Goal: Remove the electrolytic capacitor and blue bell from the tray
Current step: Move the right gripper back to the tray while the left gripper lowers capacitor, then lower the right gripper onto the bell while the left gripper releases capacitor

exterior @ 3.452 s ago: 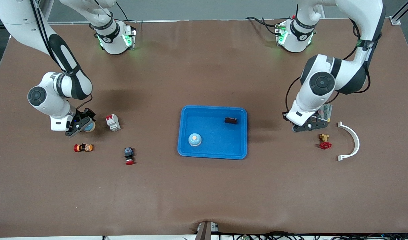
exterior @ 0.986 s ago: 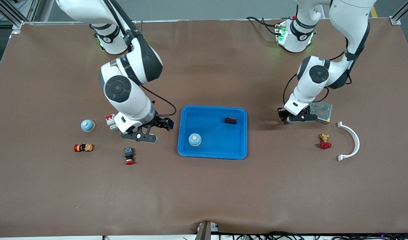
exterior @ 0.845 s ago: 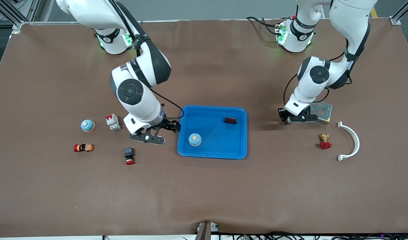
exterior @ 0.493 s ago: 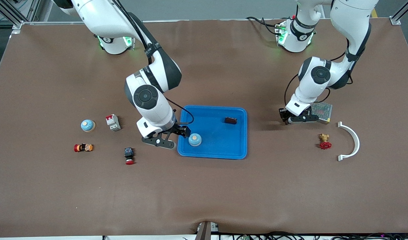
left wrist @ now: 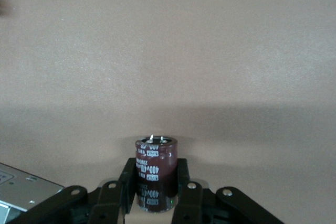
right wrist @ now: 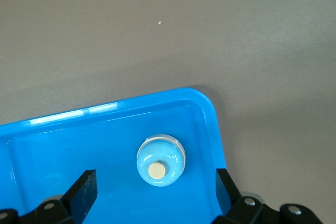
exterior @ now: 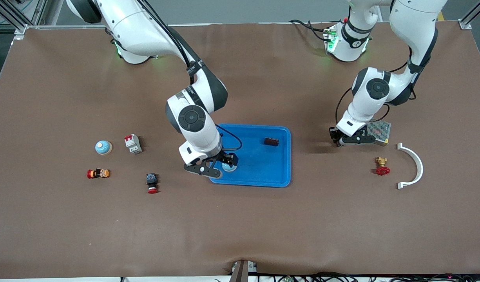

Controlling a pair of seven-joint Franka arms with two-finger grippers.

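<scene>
Front view: right gripper (exterior: 223,163) is hanging spread wide over the blue tray (exterior: 277,174), at the tray's corner nearest the camera toward the right arm's end, right above a blue bell (exterior: 229,167) that is sitting in that corner, partly hidden by the fingers. Nothing is gripped there. A dark brown block (exterior: 271,141) is lying in the tray near its edge toward the left arm's end, well apart from the bell; the tray floor between them is bare. Left gripper (exterior: 339,138) is sitting low over the table between the tray and a metal mesh box (exterior: 379,131), clenched on a capacitor, which is barely visible here. The table strip between it and the tray edge is bare. Nearer the camera than the box: red-handled valve (exterior: 381,166), white curved bracket (exterior: 412,165). Toward the right arm's end: second blue bell (exterior: 103,147), circuit breaker (exterior: 133,143), small orange part (exterior: 98,173), red push button (exterior: 151,183), all well apart from the tray.

Left wrist view: fingers (left wrist: 181,182) are squeezing an upright dark brown capacitor (left wrist: 156,172), bare brown table ahead of it, corner of the mesh box at the frame edge.

Right wrist view: fingers (right wrist: 83,191) are standing apart either side of the bell (right wrist: 160,160), not touching it. Bell is sitting close to the tray's rounded corner rim (right wrist: 206,104).
</scene>
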